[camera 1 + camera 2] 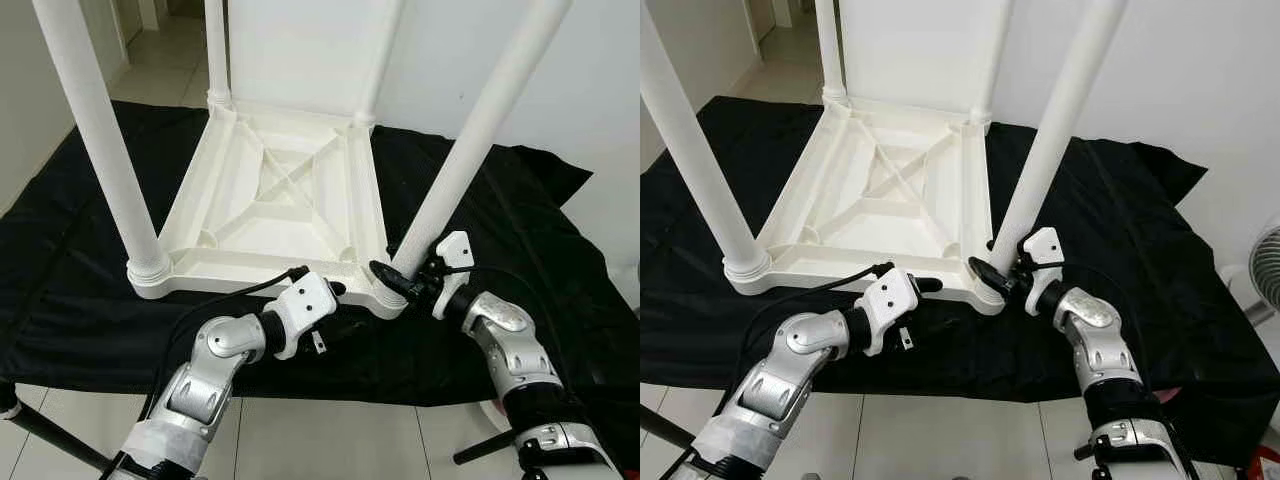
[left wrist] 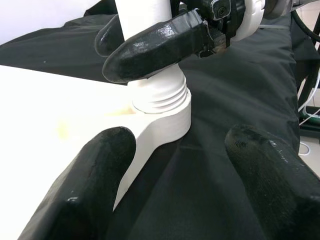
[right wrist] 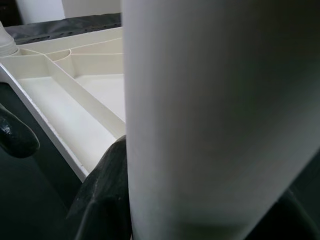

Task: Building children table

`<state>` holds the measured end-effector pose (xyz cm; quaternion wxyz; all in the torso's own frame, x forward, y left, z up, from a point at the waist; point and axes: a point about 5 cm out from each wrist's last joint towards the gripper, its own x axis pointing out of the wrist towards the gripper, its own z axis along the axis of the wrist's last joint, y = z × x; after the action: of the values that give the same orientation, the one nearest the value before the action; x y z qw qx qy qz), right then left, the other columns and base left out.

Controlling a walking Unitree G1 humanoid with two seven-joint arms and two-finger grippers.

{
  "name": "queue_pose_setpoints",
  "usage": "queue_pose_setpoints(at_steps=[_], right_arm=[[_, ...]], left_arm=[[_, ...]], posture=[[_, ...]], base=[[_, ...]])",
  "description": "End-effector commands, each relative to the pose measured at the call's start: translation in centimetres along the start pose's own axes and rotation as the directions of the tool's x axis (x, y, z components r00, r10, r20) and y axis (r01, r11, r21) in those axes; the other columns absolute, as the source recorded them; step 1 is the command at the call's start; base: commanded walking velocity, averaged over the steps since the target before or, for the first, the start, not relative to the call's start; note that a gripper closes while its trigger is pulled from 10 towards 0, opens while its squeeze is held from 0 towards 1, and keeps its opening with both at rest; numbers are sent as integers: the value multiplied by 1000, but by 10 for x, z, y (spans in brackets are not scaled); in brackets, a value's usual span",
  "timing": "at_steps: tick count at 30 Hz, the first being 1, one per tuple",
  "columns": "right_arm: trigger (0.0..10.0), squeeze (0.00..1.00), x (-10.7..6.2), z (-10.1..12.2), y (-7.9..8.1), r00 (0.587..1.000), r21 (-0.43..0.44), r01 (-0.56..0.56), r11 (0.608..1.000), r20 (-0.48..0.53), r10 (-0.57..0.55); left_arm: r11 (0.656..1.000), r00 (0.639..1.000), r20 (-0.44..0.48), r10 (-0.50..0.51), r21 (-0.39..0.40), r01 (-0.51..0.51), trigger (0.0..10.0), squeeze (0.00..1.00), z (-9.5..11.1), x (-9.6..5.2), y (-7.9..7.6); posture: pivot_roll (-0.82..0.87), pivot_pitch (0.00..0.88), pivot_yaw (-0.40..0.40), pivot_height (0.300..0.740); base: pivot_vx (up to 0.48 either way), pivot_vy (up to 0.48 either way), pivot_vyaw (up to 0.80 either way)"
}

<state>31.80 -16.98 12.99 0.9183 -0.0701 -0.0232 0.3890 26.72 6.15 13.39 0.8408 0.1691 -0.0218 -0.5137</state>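
A white plastic children's table lies upside down on a black cloth, its legs pointing up. My right gripper is shut on the near-right leg, just above its threaded socket. In the right wrist view that leg stands close up, with one black finger against it. My left gripper is open, low at the table's front edge, just left of that corner. Its two fingers straddle bare cloth and the table's rim, holding nothing. The near-left leg stands seated in its corner.
The black cloth covers a raised work table under the children's table. Pale tiles lie in front of it. White walls stand close behind and on the right. A fan is at the right edge, and a black rod at the lower left.
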Motion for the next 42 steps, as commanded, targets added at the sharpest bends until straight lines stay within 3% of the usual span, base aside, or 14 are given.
queue_pose_setpoints(at_steps=[1,3,4,5,13,17,18,28,35,36,37,38,41,42], right_arm=[[0,0,-1,-13,6,996,-27,-45,999,-80,43],[0,0,-1,-13,6,996,-27,-45,999,-80,43],[9294,0,-1,-14,5,996,-32,-31,999,-81,28],[10000,0,1,-14,6,997,-21,10,1000,-76,-11],[10000,0,8,-13,8,969,23,240,970,-62,-238],[10000,0,14,-8,17,877,120,481,869,-74,-475],[10000,0,14,-8,17,877,120,481,869,-74,-475],[10000,0,26,-1,34,681,183,730,658,-114,-723],[10000,0,35,10,45,704,240,700,672,-78,-706],[10000,525,34,13,44,703,243,700,672,-71,-707],[10000,525,34,13,44,703,243,700,672,-71,-707],[10000,1000,32,15,42,701,246,701,670,-63,-710],[10000,1000,29,19,37,703,249,694,675,-36,-710],[10000,1000,29,21,35,737,247,659,711,-22,-676]], left_arm=[[998,998,0,65,-1,-65,10000,0,1,0,1],[998,998,0,65,-1,-65,10000,0,1,0,1],[998,998,1,65,-2,-65,10000,0,1,1,1],[998,998,3,69,-3,-69,10000,0,1,1,1],[997,997,5,80,-7,-80,10000,0,2,0,2],[997,997,7,81,-18,-81,10000,0,2,2,-1],[997,997,7,81,-18,-81,10000,0,2,2,-1],[998,998,12,67,-16,-67,10000,0,3,5,-2],[997,997,12,74,-20,-73,10000,0,3,5,-2],[997,997,12,74,-22,-74,10000,0,3,5,-2],[997,997,12,74,-22,-74,10000,0,3,5,-2],[997,997,12,74,-22,-73,10000,0,3,5,-3],[997,997,13,74,-21,-73,10000,0,3,5,-3],[997,997,13,76,-19,-76,10000,0,3,5,-3]], posture=[[8,0,-98,740],[8,0,-98,740],[5,0,-98,740],[3,0,-101,740],[-2,0,-107,740],[-13,11,-107,740],[-13,11,-107,740],[-22,15,-104,740],[-20,18,-108,740],[-20,18,-108,740],[-20,18,-108,740],[-20,18,-108,740],[-17,16,-112,740],[-15,16,-114,740]], base=[[0,0,0],[0,0,0],[0,0,0],[0,0,0],[0,0,0],[0,0,0],[0,0,0],[0,0,0],[0,0,0],[0,0,0],[0,0,0],[0,0,0],[0,0,0],[0,0,0]])
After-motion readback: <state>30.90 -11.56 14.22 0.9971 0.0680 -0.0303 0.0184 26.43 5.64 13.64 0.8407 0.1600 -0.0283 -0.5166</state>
